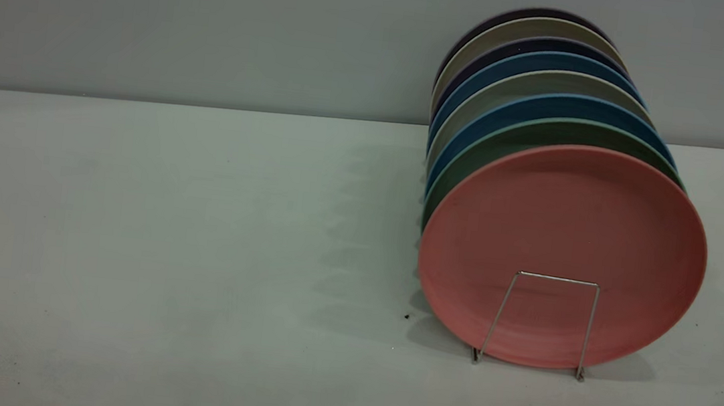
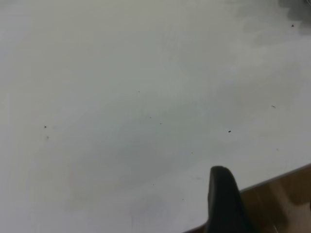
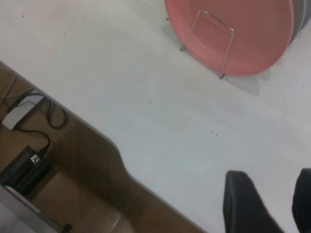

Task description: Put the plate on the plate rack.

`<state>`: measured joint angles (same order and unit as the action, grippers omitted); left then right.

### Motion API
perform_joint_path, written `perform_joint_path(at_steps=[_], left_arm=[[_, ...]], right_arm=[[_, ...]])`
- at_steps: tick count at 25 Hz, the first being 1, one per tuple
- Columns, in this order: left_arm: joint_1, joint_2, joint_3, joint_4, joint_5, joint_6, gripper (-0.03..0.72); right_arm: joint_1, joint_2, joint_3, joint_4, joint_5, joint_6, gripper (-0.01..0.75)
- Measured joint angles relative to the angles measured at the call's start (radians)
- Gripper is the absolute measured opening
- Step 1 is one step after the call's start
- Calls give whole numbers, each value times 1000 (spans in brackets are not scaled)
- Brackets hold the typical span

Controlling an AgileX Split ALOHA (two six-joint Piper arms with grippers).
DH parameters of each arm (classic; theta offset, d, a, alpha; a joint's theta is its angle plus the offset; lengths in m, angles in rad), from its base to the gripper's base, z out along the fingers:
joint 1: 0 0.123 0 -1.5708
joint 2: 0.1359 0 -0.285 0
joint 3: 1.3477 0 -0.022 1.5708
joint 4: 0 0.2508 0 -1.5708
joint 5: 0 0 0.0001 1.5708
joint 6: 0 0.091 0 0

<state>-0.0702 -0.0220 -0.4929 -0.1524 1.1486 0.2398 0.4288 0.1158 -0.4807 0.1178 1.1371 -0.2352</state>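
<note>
Standing upright in the rack [image 1: 552,317], foremost of the row, plate [image 1: 565,251] behind the front loop. Right gripper [image 3: 274,206] back near the table [image 1: 163,242] edge, released; left gripper [image 2: 223,204] partly open. Best kept clear of the plates.

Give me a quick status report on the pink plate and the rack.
Right end effector open, empty, near the table edge. Left end effector barely in view, holding nothing visible. Pink plate upright in the plate rack, front of the row. Nothing in the way.

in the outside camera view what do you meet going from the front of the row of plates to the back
plate rack front loop → salmon-pink plate → green plate → blue plate → grey plate → more plates behind.
</note>
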Motion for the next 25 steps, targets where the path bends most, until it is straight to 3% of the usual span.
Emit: perform_joint_path(at_steps=[5,11,17,25], left_arm=[[0,0,0,0,0,0,455],[0,0,0,0,-1,0,455],[0,0,0,-5,-1,0,455],[10,0,0,-8,-1,0,455]], right_arm=[[-42,-46,0,2,0,0,266],[-254,-132,0,4,5,0,266],[-405,-134,0,4,5,0,266],[-431,-134,0,5,6,0,266]])
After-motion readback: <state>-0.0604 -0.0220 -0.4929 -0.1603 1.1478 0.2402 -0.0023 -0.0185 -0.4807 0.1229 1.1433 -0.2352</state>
